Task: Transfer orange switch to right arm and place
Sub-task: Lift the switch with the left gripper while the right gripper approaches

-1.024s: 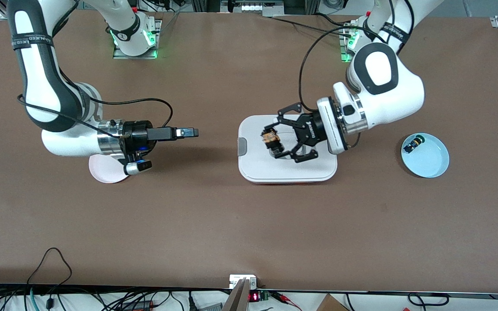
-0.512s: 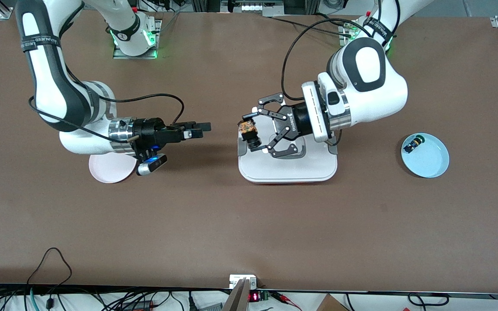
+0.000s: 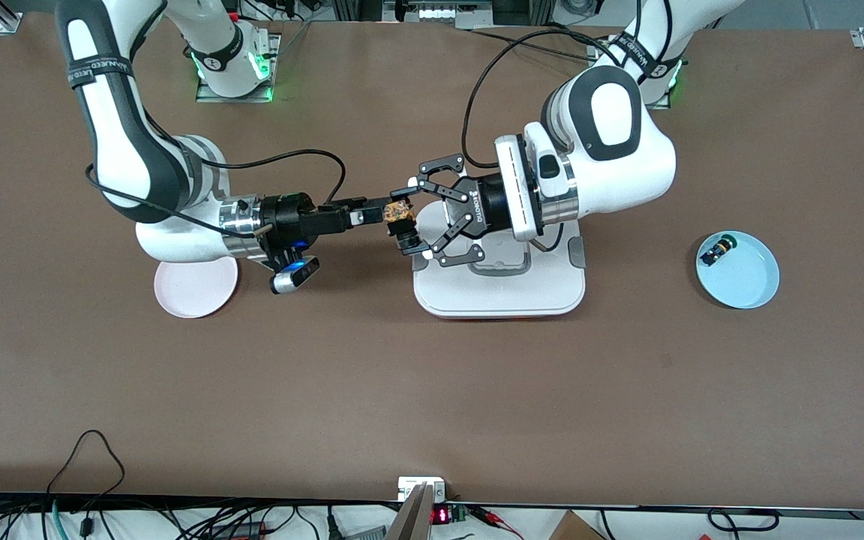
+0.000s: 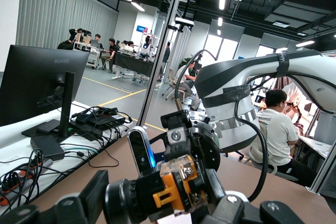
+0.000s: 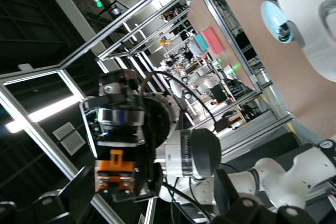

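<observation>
Both arms have closed the gap since 0.5 s ago, and we now see the 2 grippers meeting over the bare table (image 3: 432, 390) between the pink plate (image 3: 196, 289) and the white tray (image 3: 499, 289). We see the left arm (image 3: 604, 161) reaching from its base toward the tray. The right arm (image 3: 139, 172) reaches in from its own end, its wrist above the white tray. At the right arm's end sits the blue plate (image 3: 747, 281), carrying a small green-capped switch (image 3: 718, 248). We see the left gripper (image 3: 406, 223) clamped on the orange switch (image 3: 400, 213), held up in the air. We find the right gripper (image 3: 378, 214) with its narrow fingers around the switch; they are still open, not yet gripping.
</observation>
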### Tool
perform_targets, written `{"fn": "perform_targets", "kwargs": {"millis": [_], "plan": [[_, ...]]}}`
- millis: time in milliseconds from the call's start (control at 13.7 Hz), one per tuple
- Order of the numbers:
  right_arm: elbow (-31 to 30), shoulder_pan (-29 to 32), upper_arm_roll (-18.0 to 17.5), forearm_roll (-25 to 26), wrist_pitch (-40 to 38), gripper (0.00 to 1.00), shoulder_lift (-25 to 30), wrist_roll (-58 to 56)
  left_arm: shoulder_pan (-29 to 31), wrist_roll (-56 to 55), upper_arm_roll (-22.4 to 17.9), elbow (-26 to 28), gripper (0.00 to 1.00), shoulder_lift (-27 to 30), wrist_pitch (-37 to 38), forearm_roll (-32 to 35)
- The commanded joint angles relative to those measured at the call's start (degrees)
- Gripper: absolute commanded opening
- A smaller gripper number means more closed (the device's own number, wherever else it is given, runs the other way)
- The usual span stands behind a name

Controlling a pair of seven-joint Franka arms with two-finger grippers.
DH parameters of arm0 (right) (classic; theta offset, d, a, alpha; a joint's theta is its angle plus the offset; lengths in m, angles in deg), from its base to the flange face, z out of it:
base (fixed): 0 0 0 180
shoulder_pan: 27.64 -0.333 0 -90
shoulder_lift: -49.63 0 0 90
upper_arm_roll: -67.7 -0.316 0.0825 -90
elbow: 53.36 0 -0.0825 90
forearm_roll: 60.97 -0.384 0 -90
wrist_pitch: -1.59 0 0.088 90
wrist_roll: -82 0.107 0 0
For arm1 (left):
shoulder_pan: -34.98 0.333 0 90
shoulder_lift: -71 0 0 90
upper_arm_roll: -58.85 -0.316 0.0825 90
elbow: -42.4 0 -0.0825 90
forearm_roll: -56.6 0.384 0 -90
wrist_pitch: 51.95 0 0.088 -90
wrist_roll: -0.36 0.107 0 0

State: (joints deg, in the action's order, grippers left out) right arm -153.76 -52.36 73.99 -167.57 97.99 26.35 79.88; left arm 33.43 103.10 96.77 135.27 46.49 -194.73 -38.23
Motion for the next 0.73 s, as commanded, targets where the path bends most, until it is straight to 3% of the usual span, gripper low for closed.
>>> {"fn": "perform_targets", "kwargs": {"millis": [0, 659], "plan": [[0.5, -0.1, 0.1, -2.9, -0.2, 1.00, 0.6, 0.9, -0.7, 1.5, 0.1, -2.3, 0.00, -1.3, -0.7, -1.9], [2.1, -0.9, 0.1, -5.0, -0.3, 0.99, 0.1, 0.7, -0.7, 1.0, 0.1, -3.1, 0.00, -1.9, -0.7, -1.9]]}}
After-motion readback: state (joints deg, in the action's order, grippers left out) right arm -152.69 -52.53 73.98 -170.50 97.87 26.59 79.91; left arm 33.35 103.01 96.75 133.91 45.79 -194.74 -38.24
